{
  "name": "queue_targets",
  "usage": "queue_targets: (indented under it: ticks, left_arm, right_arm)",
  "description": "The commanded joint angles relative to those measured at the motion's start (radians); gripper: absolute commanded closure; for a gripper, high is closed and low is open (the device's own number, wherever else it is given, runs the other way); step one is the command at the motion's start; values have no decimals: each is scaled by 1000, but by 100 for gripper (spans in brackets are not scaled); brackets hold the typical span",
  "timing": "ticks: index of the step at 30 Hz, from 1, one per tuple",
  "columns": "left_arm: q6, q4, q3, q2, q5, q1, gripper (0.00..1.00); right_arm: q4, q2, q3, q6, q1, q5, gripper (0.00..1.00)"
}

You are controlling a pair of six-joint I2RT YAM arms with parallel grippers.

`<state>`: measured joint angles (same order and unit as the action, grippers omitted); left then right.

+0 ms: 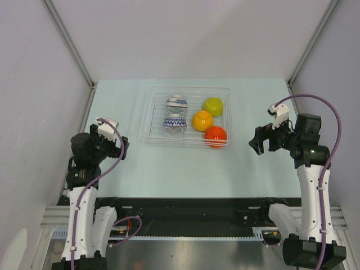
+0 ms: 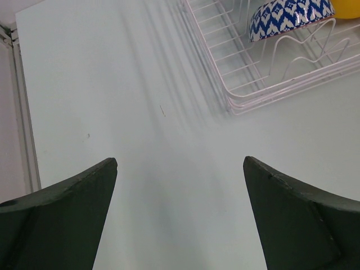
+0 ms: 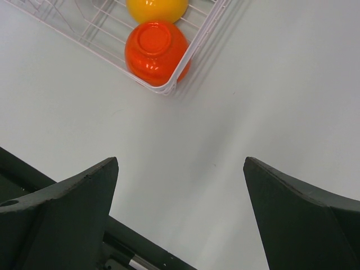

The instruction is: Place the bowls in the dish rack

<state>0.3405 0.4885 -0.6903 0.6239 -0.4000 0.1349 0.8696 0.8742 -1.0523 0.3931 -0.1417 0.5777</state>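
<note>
The clear dish rack (image 1: 190, 88) sits mid-table and holds all five bowls, rims down. Two white bowls with blue zigzags (image 1: 176, 102) (image 1: 174, 122) are on its left. The yellow-green bowl (image 1: 213, 106), orange bowl (image 1: 202, 120) and red bowl (image 1: 215, 135) are on its right. My left gripper (image 1: 121, 146) is open and empty, left of the rack. The left wrist view (image 2: 180, 163) shows a zigzag bowl (image 2: 289, 17) in the rack (image 2: 253, 84). My right gripper (image 1: 257, 143) is open and empty, right of the rack. The right wrist view (image 3: 180, 163) shows the red bowl (image 3: 156, 52) and orange bowl (image 3: 157, 8).
The pale table (image 1: 185, 169) ends at a black rail along the near edge (image 1: 185, 205), which also shows in the right wrist view (image 3: 140, 253). Grey walls with metal posts (image 1: 67, 39) close in the left, right and back.
</note>
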Motion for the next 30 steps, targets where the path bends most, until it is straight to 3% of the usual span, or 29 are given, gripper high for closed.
queue_targets:
  ticks: [1, 30]
  left_arm:
    - [-26, -44, 6, -1, -20, 12, 0]
    - [-34, -51, 23, -7, -34, 29, 0]
  right_arm:
    - [-55, -17, 5, -25, -6, 27, 0]
    - [-96, -14, 29, -45, -4, 48, 0]
